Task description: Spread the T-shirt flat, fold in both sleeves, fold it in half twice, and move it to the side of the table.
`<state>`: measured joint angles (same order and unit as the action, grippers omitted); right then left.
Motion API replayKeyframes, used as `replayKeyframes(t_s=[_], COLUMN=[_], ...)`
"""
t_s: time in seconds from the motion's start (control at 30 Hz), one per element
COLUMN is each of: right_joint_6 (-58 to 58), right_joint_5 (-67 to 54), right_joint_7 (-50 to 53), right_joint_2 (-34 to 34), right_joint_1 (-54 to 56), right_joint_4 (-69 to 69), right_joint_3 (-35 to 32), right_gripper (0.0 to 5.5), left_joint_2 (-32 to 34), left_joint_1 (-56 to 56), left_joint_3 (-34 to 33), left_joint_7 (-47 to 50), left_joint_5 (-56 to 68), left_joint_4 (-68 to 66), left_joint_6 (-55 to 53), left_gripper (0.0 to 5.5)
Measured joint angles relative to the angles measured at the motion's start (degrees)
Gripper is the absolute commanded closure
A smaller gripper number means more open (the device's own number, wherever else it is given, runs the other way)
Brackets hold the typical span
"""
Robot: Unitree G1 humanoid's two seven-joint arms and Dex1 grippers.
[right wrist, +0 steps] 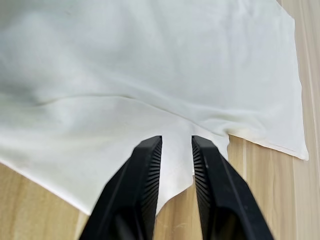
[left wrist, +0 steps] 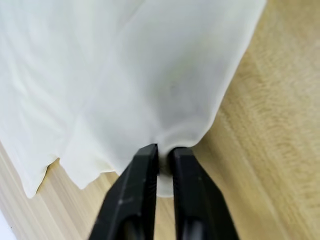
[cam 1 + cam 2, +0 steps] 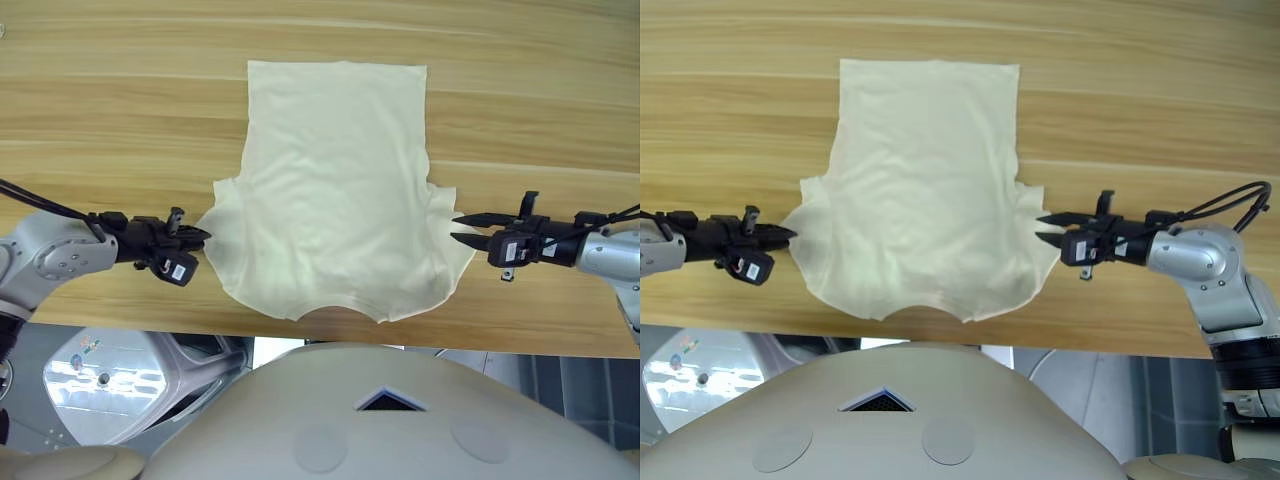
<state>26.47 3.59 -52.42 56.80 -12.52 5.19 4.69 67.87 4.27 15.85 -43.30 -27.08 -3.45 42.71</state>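
While the left gripper (image 3: 206, 236) pinches the T-shirt (image 3: 335, 190) by one sleeve, the right gripper (image 3: 453, 229) hovers, jaws apart, at the other sleeve.

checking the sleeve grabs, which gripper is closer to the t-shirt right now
Left. The left gripper is shut on the edge of one sleeve of the T-shirt, so it is touching. The right gripper is open at the opposite sleeve's edge, not gripping it.
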Motion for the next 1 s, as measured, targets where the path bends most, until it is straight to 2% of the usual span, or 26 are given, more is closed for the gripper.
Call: replayKeyframes(t_s=[0.23,0.5,1.0], right_joint_6=[0.1,0.1,0.1], right_joint_5=[0.0,0.3,0.3], right_joint_7=[0.1,0.1,0.1], right_joint_2=[-0.1,-0.9,-1.4], right_joint_1=[0.0,0.0,0.0], right_joint_4=[0.0,-0.4,-0.4], right_joint_3=[0.0,0.4,0.4], right_gripper=[4.39,4.39,4.39], left_joint_2=[-0.6,2.3,0.9], left_joint_1=[-0.5,0.5,2.3], left_joint_3=[-0.2,-5.7,-4.9], left_joint_7=[1.3,2.6,2.9], left_joint_5=[-0.9,0.0,-0.3], left_joint_4=[-1.7,-1.8,-1.2], left_joint_6=[1.0,1.0,4.9], left_gripper=[5.48,5.48,5.48])
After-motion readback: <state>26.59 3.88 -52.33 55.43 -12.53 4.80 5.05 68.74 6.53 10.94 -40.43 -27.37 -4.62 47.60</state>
